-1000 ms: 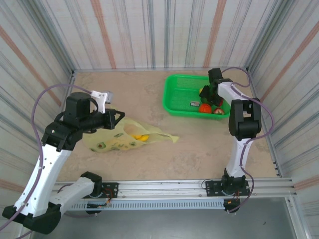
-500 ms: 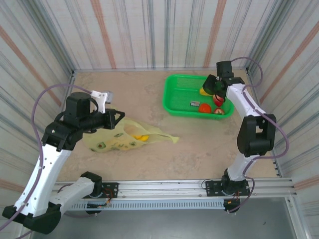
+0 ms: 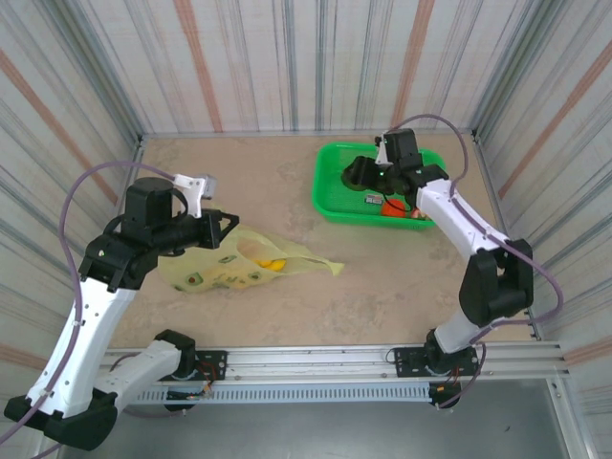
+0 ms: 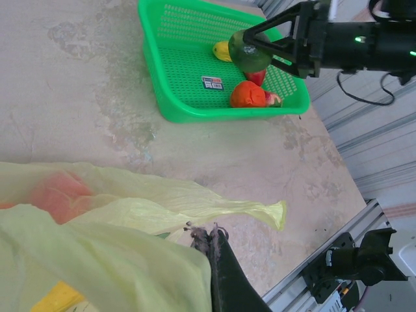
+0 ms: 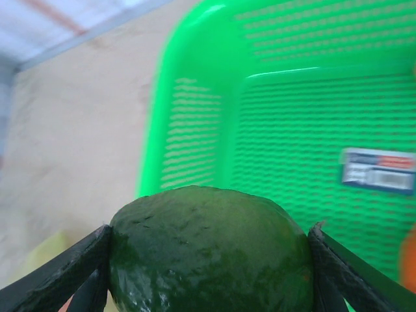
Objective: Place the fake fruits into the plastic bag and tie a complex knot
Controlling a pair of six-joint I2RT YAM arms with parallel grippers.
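Glossy green fruit (image 5: 208,253), thin crinkled translucent plastic bag (image 4: 130,247), shiny plastic mesh basket (image 4: 188,110), matt table (image 3: 287,287).

A beige, mottled table (image 3: 382,287) is seen, walled on three sides by striped panels and edged at the near side by a metal rail (image 3: 325,359). Two things are laid directly on it. A green mesh basket (image 3: 323,182) is set at the far right, close to the back corner. A crumpled yellow-green plastic bag (image 3: 206,273) is spread at the left of the middle, with one thin strip of it stretched flat towards the right. The basket and the bag are kept well apart by bare table.
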